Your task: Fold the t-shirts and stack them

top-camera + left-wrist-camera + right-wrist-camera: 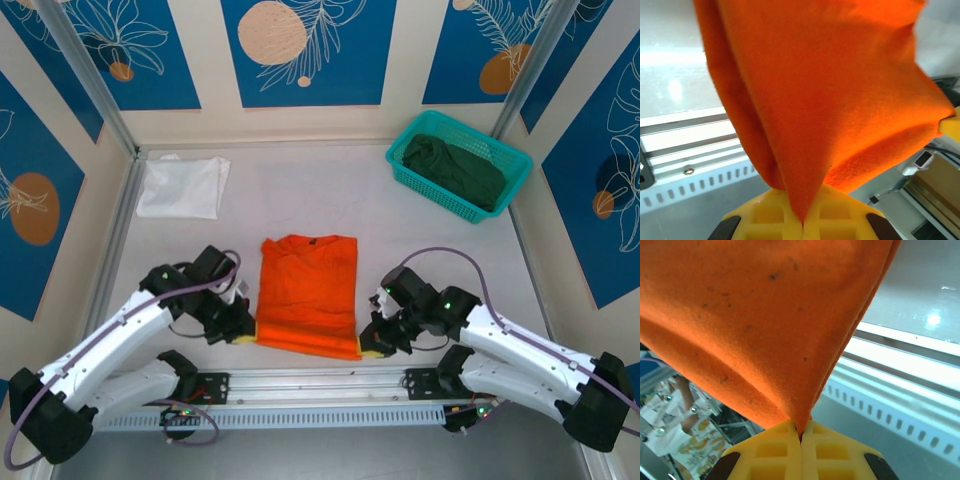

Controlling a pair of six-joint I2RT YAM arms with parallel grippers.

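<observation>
**A:** What are the grippers doing?

**B:** The left gripper is clamped on the near left corner of the bright orange cloth t-shirt. From its wrist, the cloth rises out of the seam between the closed yellow fingers. The right gripper pinches the near right corner the same way.

**A:** Why both corners at once?

**B:** I'd guess it keeps the near edge taut and level, so the shirt can be lifted and folded over towards twelve o'clock without bunching.

**A:** Where does that shirt lie?

**B:** At six o'clock on the pale grey table, already narrowed to a tall rectangle with the collar at the far end. It lies flat apart from the raised near edge.

**A:** And the others?

**B:** A folded white cloth t-shirt rests at ten o'clock, probably the base of the stack. A crumpled dark green cloth t-shirt sits in a teal plastic mesh basket at two o'clock, not yet folded.
</observation>
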